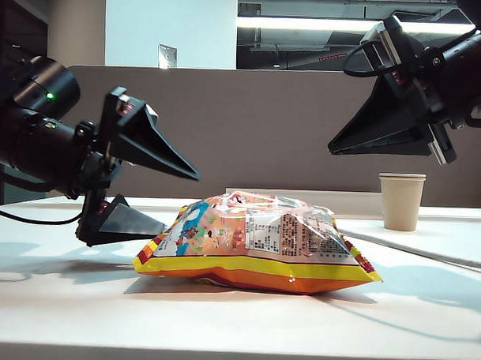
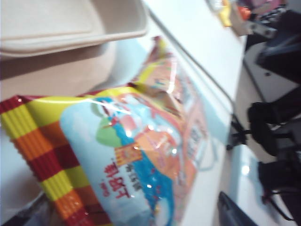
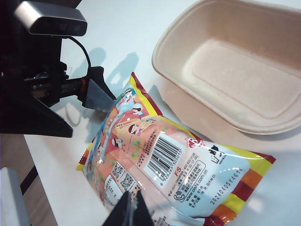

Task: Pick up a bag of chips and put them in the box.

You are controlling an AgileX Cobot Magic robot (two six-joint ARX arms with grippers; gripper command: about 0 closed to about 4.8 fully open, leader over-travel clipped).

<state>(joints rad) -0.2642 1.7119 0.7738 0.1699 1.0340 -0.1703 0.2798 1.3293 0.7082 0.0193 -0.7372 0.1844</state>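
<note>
Left pincer [image 1: 169, 200]: jaws spread wide, one black finger above and one low by the desk [image 1: 54, 316], just beside the striped end of the bag of chips [image 1: 258, 242]; nothing held.
Right pincer [image 1: 336, 145]: raised well above the bag's other end, near the paper cup [image 1: 401, 201] in line of sight; its fingers read as one dark wedge from this side, and they carry nothing.
Room view: bag lies flat on the desk between the two arms, puffed in the middle, printed panel facing the camera; the box is partly seen behind it.
Left wrist view: bag [image 2: 136, 155] fills the frame, striped seam nearest; the box [image 2: 70, 23] sits just beyond it, empty. Fingertips visible at the bottom of this picture.
Right wrist view: looking down on the bag [image 3: 164, 165] with the box [image 3: 225, 61] close alongside, apparently touching or nearly so; the right fingertips [image 3: 124, 212] sit pressed together, closed on nothing. The left pincer [image 3: 101, 96] shows at the bag's far end.
Handling: likely light, air-filled, glossy and slippery; squeezing the belly risks crushing chips or popping it.
Where to hold: the flat crimped striped seam seems safest.
</note>
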